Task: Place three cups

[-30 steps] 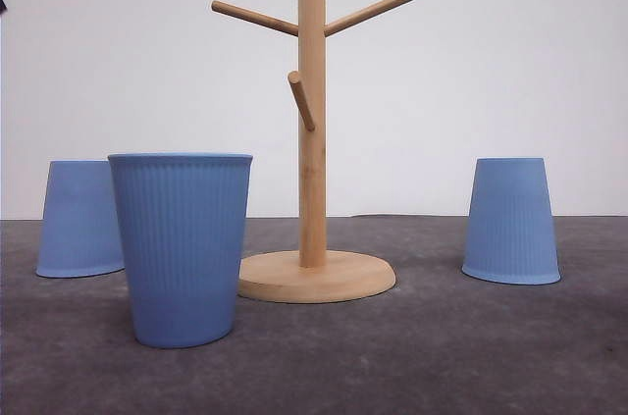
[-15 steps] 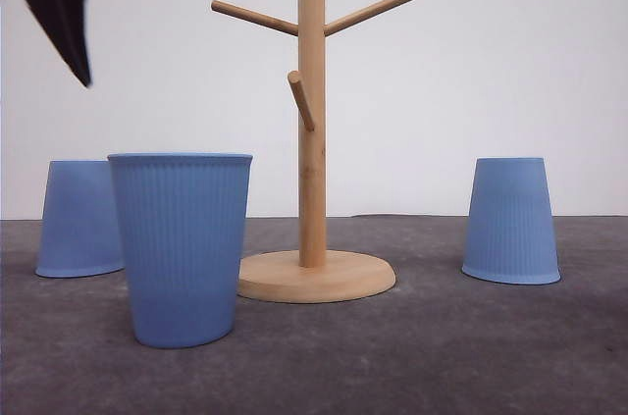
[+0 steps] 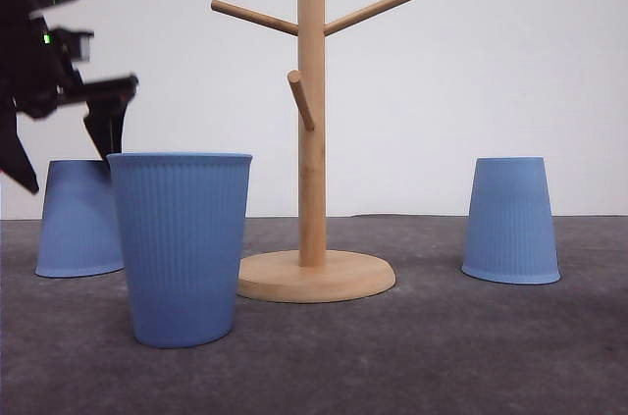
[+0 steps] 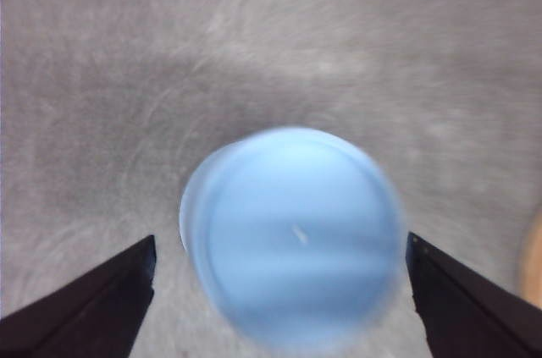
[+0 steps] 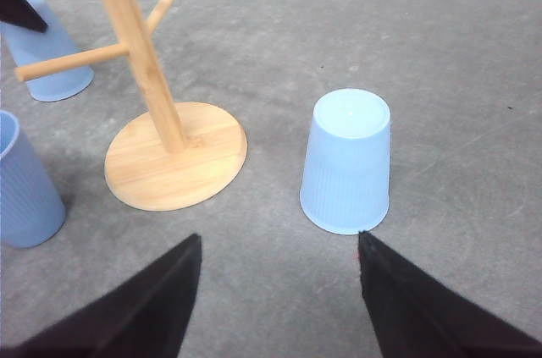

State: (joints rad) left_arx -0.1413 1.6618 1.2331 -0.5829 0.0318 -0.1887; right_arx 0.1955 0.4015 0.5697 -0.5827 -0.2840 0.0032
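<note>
The left pincer hangs wide open right above the upside-down far-left cup and holds nothing. The right pincer is about half open, with nothing in it. The upright cup stands at about 8 o'clock from the wooden cup tree. The right cup sits upside down at 3 o'clock on the gray table.

I am seeing soft, even light in the front view, with the white wall bright and only faint shadows lying on the grey tabletop. The left hand is showing as a dark silhouette there. In the left wrist view the upturned cup is smearing with motion blur. The right wrist view is staying sharp, and the wooden stand is casting a soft shadow.
</note>
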